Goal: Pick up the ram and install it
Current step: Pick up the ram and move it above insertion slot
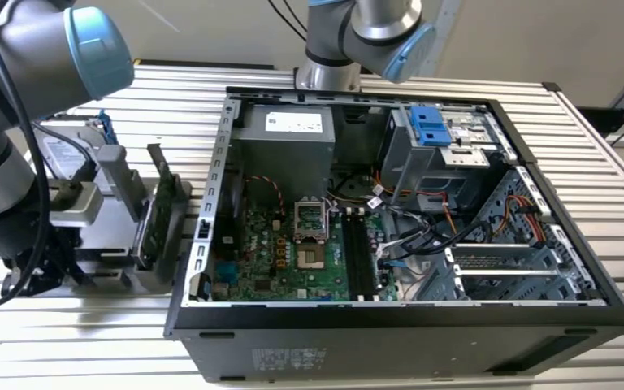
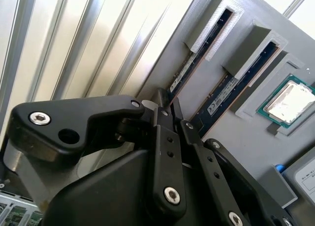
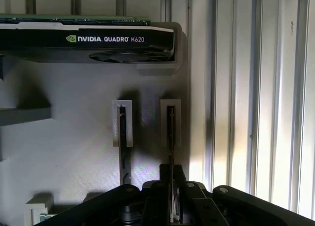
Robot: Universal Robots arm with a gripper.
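Two rams stand on edge in slots of a grey holder (image 3: 74, 137). In both wrist views my gripper (image 3: 171, 186) (image 2: 171, 110) is shut on the ram (image 3: 170, 132) (image 2: 189, 68) nearest the holder's edge, with a finger on each side of the thin board. That ram still sits in its slot. The second ram (image 3: 121, 137) (image 2: 231, 88) stands free in the neighbouring slot. In the exterior view the arm (image 1: 9, 162) hangs over the holder (image 1: 101, 260) at the exterior view's left, beside the open computer case (image 1: 225, 162).
A dark expansion card (image 3: 88, 39) (image 1: 160, 203) stands in the holder past the rams. A processor chip (image 2: 290, 100) lies in a holder pocket. The motherboard's black memory slots (image 1: 361, 252) run through the case, among cables and drive cages. The ribbed metal table (image 1: 74, 341) surrounds everything.
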